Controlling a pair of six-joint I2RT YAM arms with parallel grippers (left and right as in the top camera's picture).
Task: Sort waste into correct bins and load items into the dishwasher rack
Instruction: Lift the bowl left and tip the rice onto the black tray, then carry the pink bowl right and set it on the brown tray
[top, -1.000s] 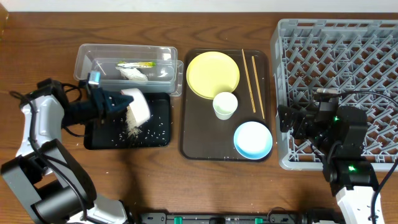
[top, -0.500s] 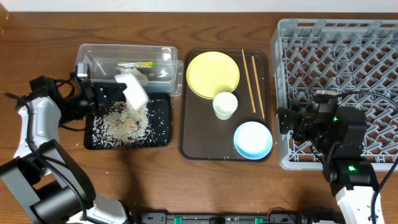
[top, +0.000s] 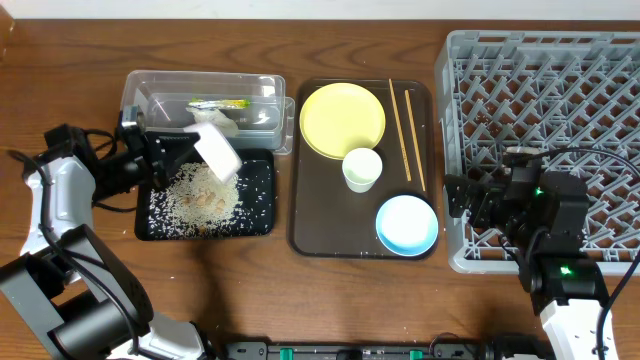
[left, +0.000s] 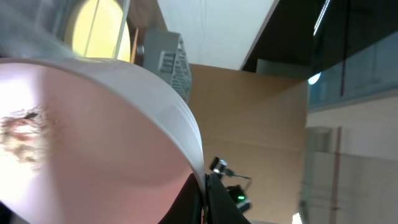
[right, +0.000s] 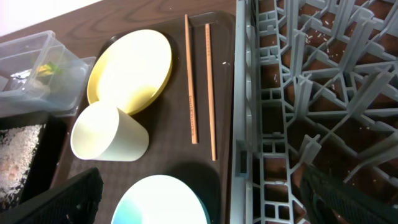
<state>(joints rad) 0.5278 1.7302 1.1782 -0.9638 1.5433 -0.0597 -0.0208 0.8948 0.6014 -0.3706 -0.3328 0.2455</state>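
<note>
Waste sorting judged nearly done, loading not begun.

Dishwasher rack (top: 540, 120), right of frame: no dishes in it. Brown serving tray (top: 310, 235), centre: carrying everything left to load but the white bowl. Clear tub (top: 135, 95), upper left: holding the napkin (top: 212, 119) and the wrapper (top: 218, 103), so dry waste sorted. Black tray (top: 262, 222), below the tub: covered in rice (top: 200, 195). Yellow plate (top: 342, 120), light blue bowl (top: 407, 224), white cup (top: 361, 169) and chopsticks (top: 403, 130): all on the brown tray, none picked up. White bowl (top: 216, 152): tipped on edge above the black tray, pinched at the rim by the left gripper (top: 185, 155); looks emptied or close to it, and due for the rack next.

Right gripper (top: 465, 197): spread wide, holding nothing, parked at the rack's left wall near the blue bowl.

Hard to make out: left wrist view partly filled by the bowl's blurred wall, with only a sliver of one finger (left: 211, 202) showing. Whether scraps cling inside the bowl, cannot tell. Rack's right side cut off at the frame edge.
</note>
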